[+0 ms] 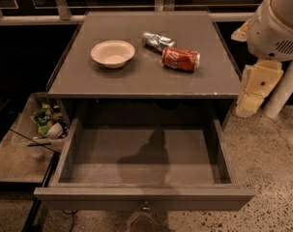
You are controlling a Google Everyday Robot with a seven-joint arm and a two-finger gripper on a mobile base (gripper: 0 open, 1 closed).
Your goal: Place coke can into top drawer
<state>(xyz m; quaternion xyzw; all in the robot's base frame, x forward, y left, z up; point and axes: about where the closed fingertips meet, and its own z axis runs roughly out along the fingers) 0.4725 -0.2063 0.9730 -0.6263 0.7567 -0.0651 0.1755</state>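
Note:
The coke can point(181, 59), red with white lettering, lies on its side on the table top point(151, 81), right of middle. The top drawer point(145, 197) is pulled out wide open below the table top, and its inside holds nothing; a small metal knob point(145, 207) sits at the middle of its front panel. My gripper point(256, 88), a cream-coloured part below the white arm housing point(276, 25), hangs at the right of the table, off its edge and well apart from the can. It holds nothing that I can see.
A white bowl point(112, 53) stands on the table left of the can. A crumpled silver foil-like can point(157, 41) lies just behind the coke can. A low tray with snack packs point(42, 122) sits on a low stand at the left. Speckled floor lies to the right.

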